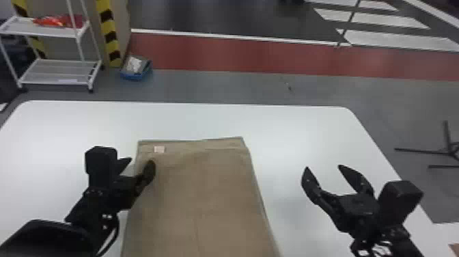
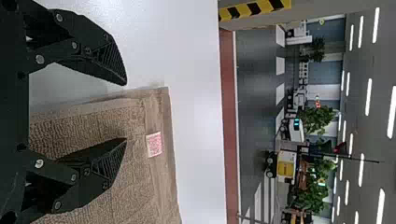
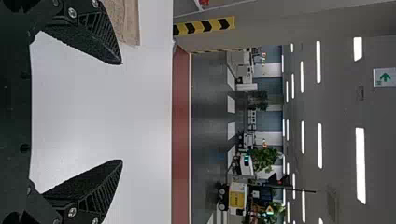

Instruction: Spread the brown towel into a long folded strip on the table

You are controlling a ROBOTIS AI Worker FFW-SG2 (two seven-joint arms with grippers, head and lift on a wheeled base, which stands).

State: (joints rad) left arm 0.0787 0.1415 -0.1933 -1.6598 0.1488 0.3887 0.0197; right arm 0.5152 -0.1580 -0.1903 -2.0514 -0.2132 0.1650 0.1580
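- White table (image 1: 290, 126): beneath everything noted here;
- brown towel (image 1: 208, 191): on the table, laid out broad, far edge slightly creased;
- left gripper (image 1: 137, 164): at towel's left side, fingers spread, one over cloth, contact unclear;
- right gripper (image 1: 324, 168): fingers wide apart, over table, right of towel;
- pale label (image 1: 159, 149): near towel's far left corner.

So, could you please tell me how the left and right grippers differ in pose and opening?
The left gripper is at the towel's left edge, one finger over the cloth; the right gripper is over the table, right of the towel. The left gripper's fingers are less widely parted than the right gripper's. Both are black and open, with nothing gripped.
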